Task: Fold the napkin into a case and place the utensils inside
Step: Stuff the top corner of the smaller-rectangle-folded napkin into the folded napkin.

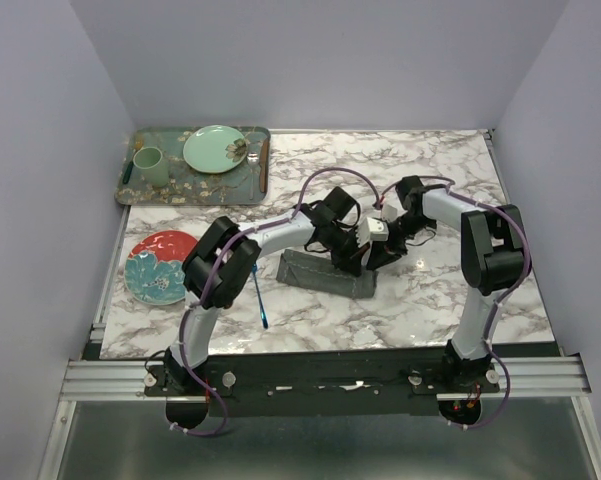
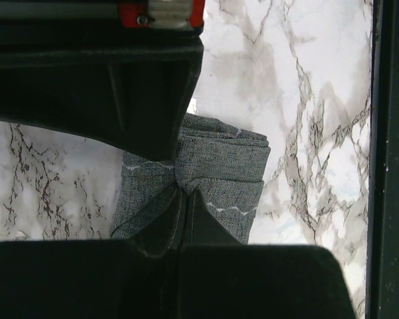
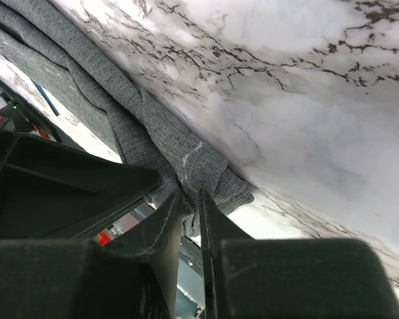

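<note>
The dark grey napkin (image 1: pixel 325 273) lies folded into a narrow strip mid-table, slanting down to the right. Both grippers meet at its right end. In the left wrist view my left gripper (image 2: pixel 186 191) is shut, pinching a puckered fold of the napkin (image 2: pixel 219 159). My right gripper (image 3: pixel 190 196) also grips the napkin (image 3: pixel 119 113), with bunched cloth showing between its narrow-set fingers. From above, the left gripper (image 1: pixel 352 258) and right gripper (image 1: pixel 378 255) sit side by side. A blue fork (image 1: pixel 261 300) rests on the marble left of the strip and shows faintly as a blue fork (image 3: pixel 46 98) in the right wrist view.
A patterned green tray (image 1: pixel 140 192) at the back left holds a green cup (image 1: pixel 150 165), a mint plate (image 1: pixel 216 148) and a brown-handled utensil (image 1: pixel 265 165). A red and teal flowered plate (image 1: pixel 152 282) lies at the left edge.
</note>
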